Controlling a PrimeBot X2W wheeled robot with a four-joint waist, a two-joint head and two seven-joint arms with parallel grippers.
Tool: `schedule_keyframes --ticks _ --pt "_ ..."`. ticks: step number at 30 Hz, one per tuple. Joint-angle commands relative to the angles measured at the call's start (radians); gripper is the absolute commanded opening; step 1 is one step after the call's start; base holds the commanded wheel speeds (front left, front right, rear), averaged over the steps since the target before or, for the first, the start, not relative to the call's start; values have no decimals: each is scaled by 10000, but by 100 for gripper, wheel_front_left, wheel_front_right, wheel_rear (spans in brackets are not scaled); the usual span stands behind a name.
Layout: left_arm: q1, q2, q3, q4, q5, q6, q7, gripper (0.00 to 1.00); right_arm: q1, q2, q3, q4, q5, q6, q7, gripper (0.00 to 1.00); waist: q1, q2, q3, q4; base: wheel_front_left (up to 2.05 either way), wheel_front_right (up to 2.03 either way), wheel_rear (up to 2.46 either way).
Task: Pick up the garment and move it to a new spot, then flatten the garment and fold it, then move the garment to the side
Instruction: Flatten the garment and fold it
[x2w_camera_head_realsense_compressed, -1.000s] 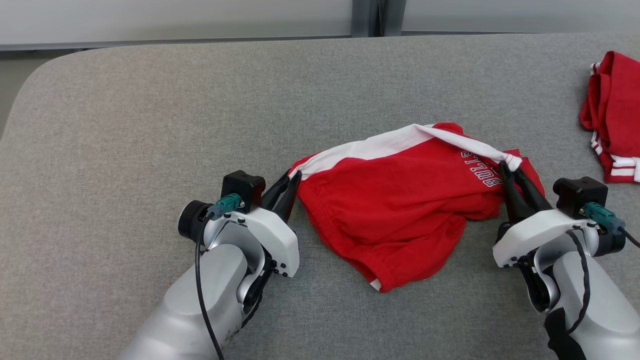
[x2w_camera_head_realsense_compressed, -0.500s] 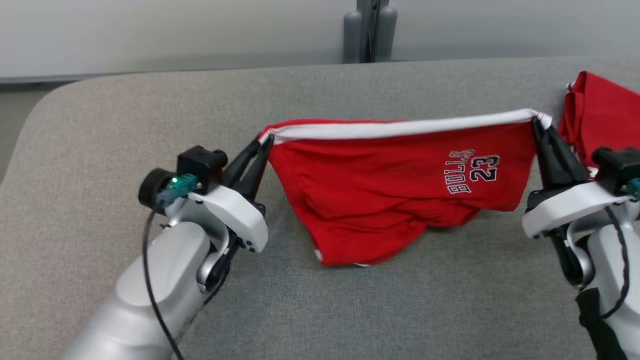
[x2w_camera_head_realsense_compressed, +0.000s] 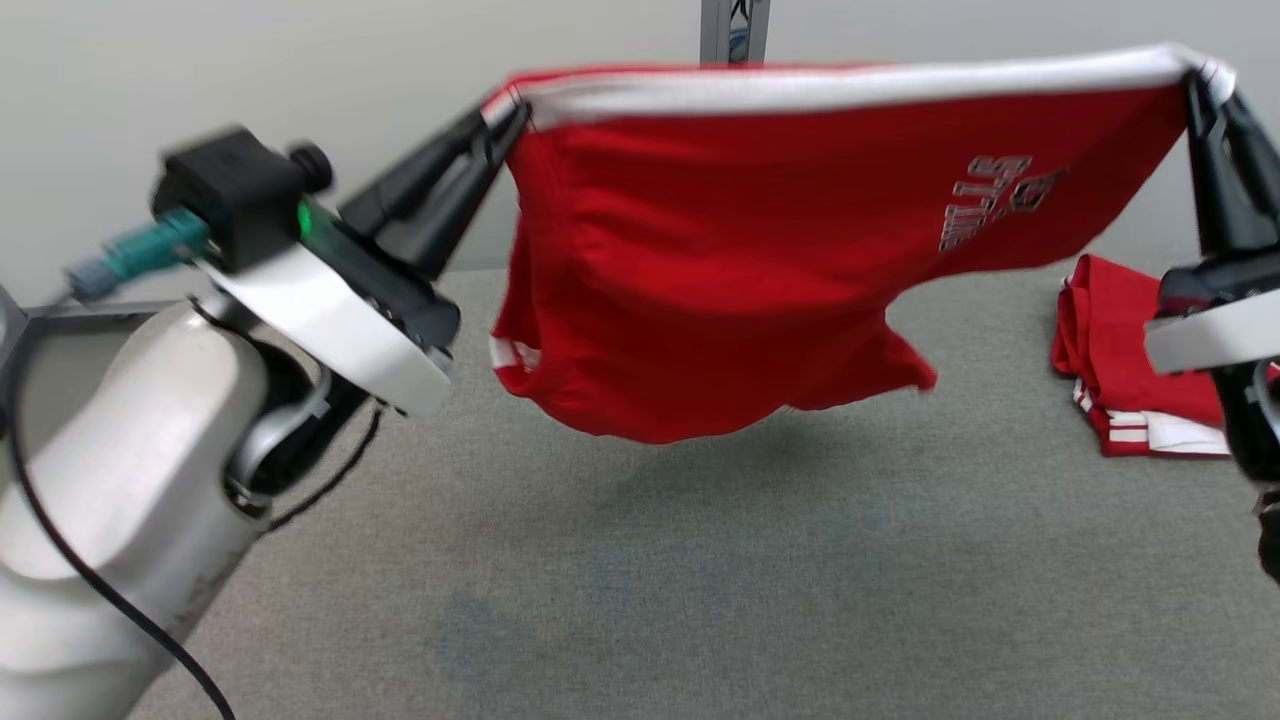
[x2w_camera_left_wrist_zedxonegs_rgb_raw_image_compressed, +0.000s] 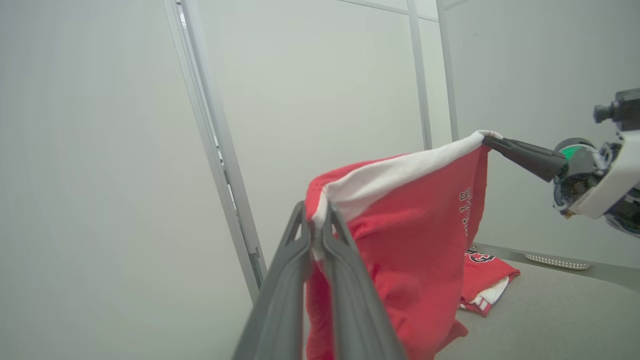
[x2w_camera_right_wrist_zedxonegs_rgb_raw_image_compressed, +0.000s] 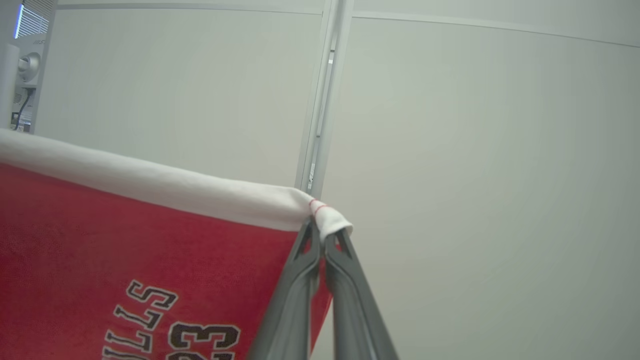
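Pinching one corner of the shorts at the white band with the left gripper, fingers pressed together with only cloth between the tips. Pinching the opposite band corner with the right gripper, likewise clamped tight, with a small white tab of cloth poking past its tips. Stretched taut between the two grippers, band on top, red body hanging below them, lettering nearer the right gripper. Lifted clear of the table, with a soft shadow under the hanging hem. Below and just beside the right gripper, resting on the table, a second red pile, apart from the held shorts.
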Motion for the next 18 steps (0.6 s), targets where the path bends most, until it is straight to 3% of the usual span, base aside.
schedule_keyframes --ticks 1,10,18 --pt "-150 64 87 -137 -190 -46 92 0 -128 -82 -24 -122 82 -4 34 0 0 0 -198 -30 0 0 0" --pt "-1259 610 561 -1505 -1336 -107 1329 0 -1029 -652 -217 -1205 86 -4 539 0 0 0 -565 -84 0 0 0" --pt "-1648 533 220 -554 -1136 -136 1553 0 -1546 -506 513 -564 317 -4 968 0 0 0 -15 -177 0 0 0"
